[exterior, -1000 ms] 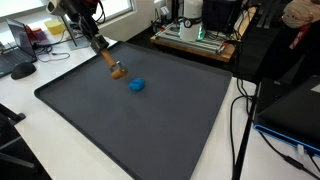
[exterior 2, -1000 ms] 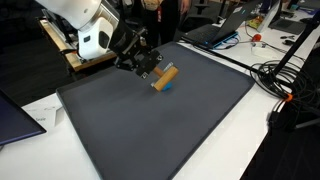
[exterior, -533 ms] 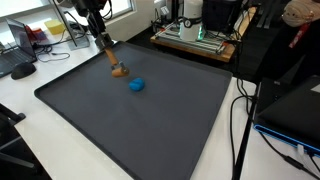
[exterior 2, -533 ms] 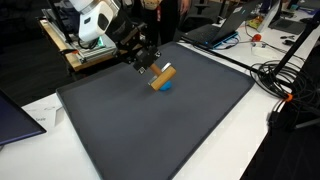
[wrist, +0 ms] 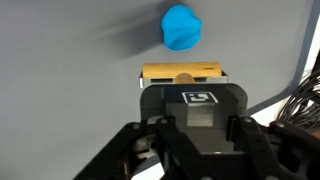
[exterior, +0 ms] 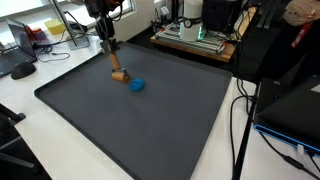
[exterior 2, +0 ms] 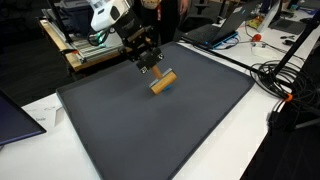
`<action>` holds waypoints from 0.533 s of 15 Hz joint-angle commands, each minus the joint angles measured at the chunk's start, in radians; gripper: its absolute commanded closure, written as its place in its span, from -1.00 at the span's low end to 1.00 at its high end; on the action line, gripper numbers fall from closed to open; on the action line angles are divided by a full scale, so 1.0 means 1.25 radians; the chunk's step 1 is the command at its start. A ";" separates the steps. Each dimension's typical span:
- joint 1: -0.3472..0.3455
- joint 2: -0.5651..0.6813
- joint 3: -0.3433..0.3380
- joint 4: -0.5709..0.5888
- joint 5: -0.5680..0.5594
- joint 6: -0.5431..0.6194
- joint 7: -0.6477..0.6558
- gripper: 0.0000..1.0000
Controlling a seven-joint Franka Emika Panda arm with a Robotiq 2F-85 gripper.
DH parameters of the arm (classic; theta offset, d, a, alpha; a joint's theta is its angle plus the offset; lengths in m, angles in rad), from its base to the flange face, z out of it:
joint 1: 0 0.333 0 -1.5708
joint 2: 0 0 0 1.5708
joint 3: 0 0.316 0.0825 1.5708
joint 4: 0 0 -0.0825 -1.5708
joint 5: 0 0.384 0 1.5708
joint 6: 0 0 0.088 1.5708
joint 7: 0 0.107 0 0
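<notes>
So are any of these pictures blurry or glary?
Wrist view: the claw on the wooden roller looks soft, the blue ball crisper, casting a faint shadow leftward. In an exterior view the window glares white; the mat looks evenly lit.

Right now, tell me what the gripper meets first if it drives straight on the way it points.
Shut on the wooden roller, the gripper points down: the roller's lower end meets the dark mat first. The blue lump lies just beside that line, probably missed; depth is unclear.

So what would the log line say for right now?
fingers shut on wooden roller | blue lump close by, untouched | gray mat underneath
</notes>
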 commanded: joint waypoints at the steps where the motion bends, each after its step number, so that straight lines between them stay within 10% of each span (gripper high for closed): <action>1: 0.041 -0.078 -0.003 -0.101 -0.020 0.109 0.032 0.56; 8: 0.104 -0.159 0.006 -0.234 -0.100 0.296 0.104 0.56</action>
